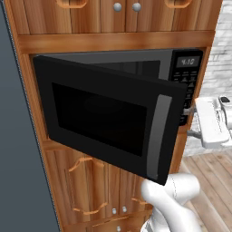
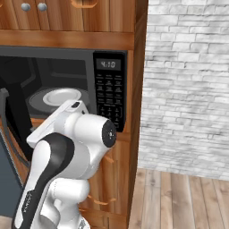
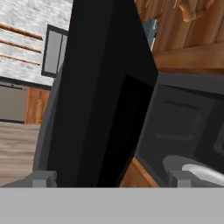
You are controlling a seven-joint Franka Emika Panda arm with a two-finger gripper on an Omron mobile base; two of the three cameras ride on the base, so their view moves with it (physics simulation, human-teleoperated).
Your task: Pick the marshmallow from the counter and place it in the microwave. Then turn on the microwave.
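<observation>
— What do we see of the microwave [image 1: 136, 104]?
— Black, built into wooden cabinets [image 1: 90, 27], its door [image 1: 108, 120] swung partly open; grey handle, lit keypad [image 2: 110, 91] on the right. A pale round plate [image 2: 58, 97] sits inside.
— And the marshmallow?
— We cannot make it out; the arm covers part of the cavity.
— The gripper [image 3: 111, 177]?
— Its fingertips [image 3: 41, 177] stand wide apart, straddling the door's edge just before the opening, pinching nothing.

My arm rises from the base, elbow bent, forearm reaching forward and up. My wrist and hand sit level. My gripper [image 3: 109, 178] shows both fingertips [image 3: 43, 178] spread wide apart, jaws open, nothing held between them.
</observation>
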